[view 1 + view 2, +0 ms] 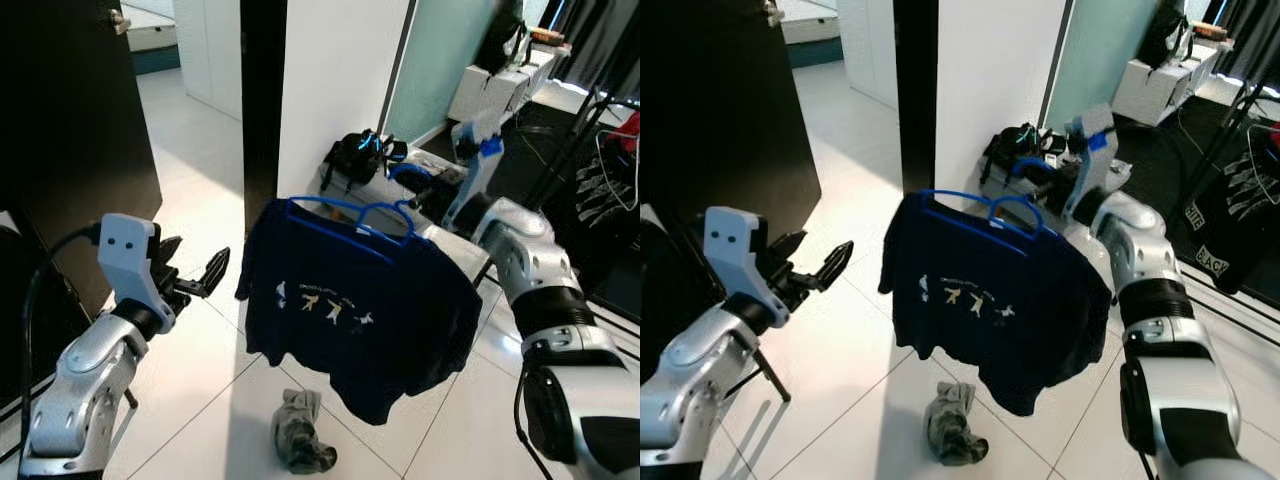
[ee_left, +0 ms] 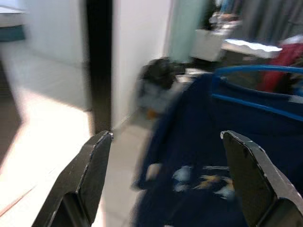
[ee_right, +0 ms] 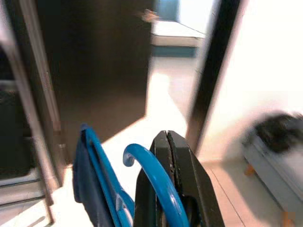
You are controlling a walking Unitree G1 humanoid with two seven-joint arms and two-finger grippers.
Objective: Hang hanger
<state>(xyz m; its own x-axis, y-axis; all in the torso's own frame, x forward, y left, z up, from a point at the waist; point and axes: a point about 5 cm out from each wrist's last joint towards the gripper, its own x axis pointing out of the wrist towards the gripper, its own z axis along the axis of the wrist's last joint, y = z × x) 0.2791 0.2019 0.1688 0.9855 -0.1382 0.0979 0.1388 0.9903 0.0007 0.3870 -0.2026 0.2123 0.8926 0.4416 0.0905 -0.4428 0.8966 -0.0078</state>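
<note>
A blue plastic hanger (image 1: 345, 215) carries a navy T-shirt (image 1: 360, 315) with a small white print, hanging in mid-air over the white tiled floor. My right gripper (image 1: 418, 206) reaches in from the right and is shut on the hanger's hook (image 3: 150, 174); in the right wrist view its fingers (image 3: 182, 170) are pressed together around the blue hook. My left gripper (image 1: 203, 274) is open to the left of the shirt, a short gap away, holding nothing. In the left wrist view its fingers (image 2: 90, 175) frame the shirt (image 2: 227, 156).
A crumpled grey cloth (image 1: 300, 432) lies on the floor below the shirt. A black bag (image 1: 355, 155) sits by the white wall column (image 1: 335, 90). A dark door (image 1: 70, 130) stands at left. A black clothes rack (image 1: 585, 130) with garments is at far right.
</note>
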